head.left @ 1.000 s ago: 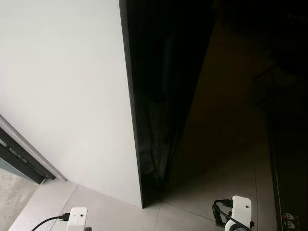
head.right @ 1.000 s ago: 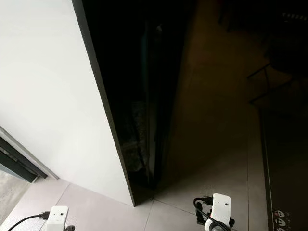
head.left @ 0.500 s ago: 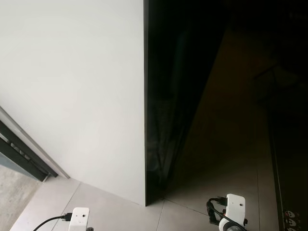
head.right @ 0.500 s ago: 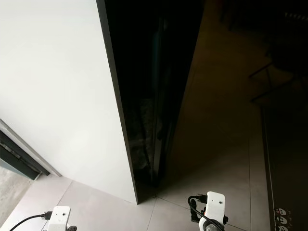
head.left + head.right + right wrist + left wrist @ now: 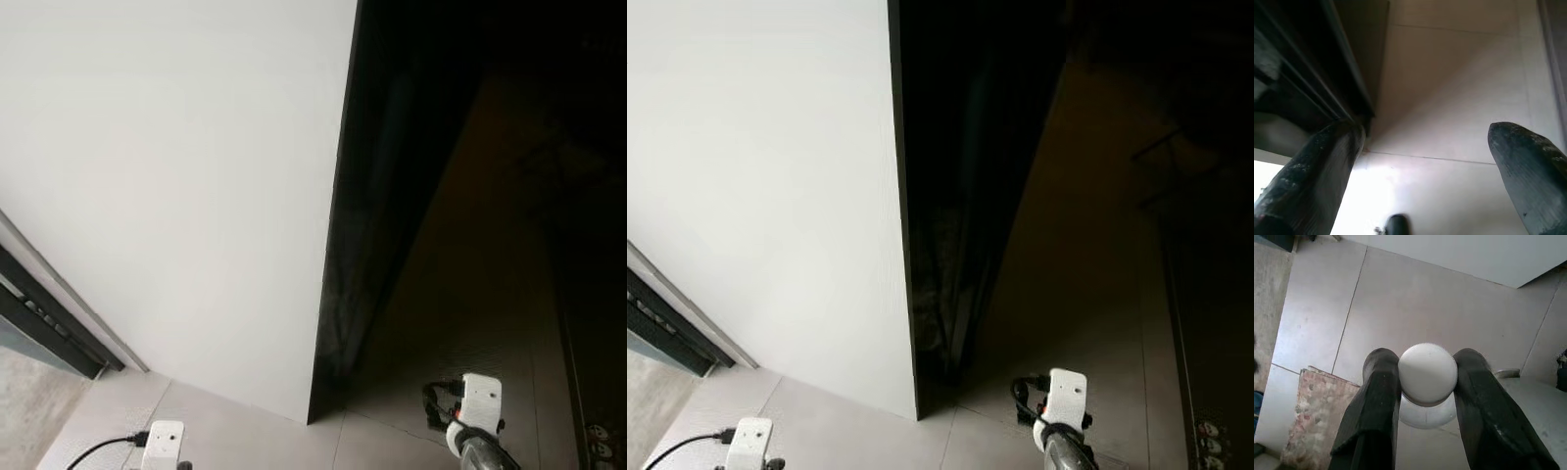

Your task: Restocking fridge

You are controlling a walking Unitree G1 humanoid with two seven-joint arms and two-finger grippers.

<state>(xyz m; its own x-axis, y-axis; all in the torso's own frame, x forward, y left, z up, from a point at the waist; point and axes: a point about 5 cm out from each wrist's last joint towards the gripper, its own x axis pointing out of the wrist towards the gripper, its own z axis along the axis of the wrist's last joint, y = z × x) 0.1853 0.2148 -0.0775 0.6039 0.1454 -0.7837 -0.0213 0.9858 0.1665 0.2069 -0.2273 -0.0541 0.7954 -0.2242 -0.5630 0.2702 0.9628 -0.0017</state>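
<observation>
Whole head view has slid since a second ago: the white panel's dark edge sits further right in the frame now than before, so the camera is turning or stepping, not the things moving; robot looks to be walking toward the fridge, no placing yet. Far left, low: dark sliding-door track [image 5: 44,328] at the foot of the wall, pale tile floor [image 5: 225,431] beside it; white panel [image 5: 176,176], probably the fridge side or a wall, cannot tell which, takes up the left half; right of its black edge [image 5: 333,284] a dark gap [image 5: 960,245], interior too dark to read, so whether the fridge is open is unclear. Left gripper [image 5: 1425,382] hangs low at the robot's left, fingers [image 5: 1376,396] closed snug on a white ribbed-cap bottle [image 5: 1427,374], cap clamped between both pads, held over the tiles with a patterned rug [image 5: 1312,416] just beside; this is the item to stock, in hand, not yet near any shelf. Right gripper [image 5: 1425,161] low at the robot's right near the dark gap, fingers [image 5: 1312,176] spread wide, nothing between them. Judgement: transit step; next needs a free claw on the door.
</observation>
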